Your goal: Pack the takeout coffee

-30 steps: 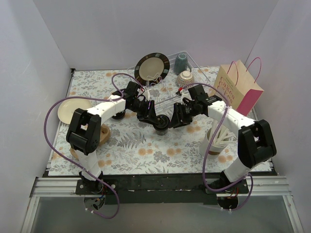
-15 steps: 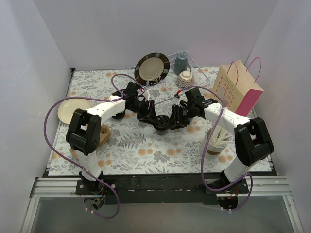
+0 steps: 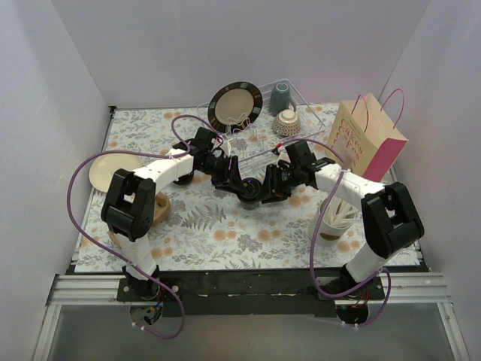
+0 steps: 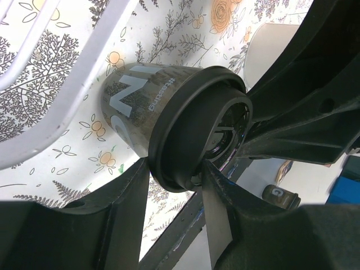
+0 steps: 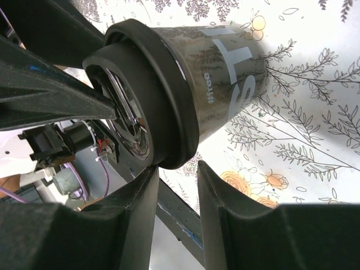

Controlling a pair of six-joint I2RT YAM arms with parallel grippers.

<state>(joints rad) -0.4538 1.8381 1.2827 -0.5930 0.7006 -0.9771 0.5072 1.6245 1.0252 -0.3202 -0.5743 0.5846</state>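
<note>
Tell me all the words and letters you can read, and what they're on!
"#free": small white print on the black cup, right wrist view.
"ST": big white letters beside it, partly cut off, so unsure.
"N": big white letter on that cup, left wrist view; the small word beside it looks like "#tasting".
"G": on a small dark object low in the left wrist view.
Paper bag: pink print, too small to read.

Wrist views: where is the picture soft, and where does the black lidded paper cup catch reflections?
Left wrist: the black lidded paper cup shows sharp lettering; the dark left fingers blur. Right wrist: its glossy wall mirrors the floral tablecloth; the right fingers are soft. Top external: even light, faint shadows.
</note>
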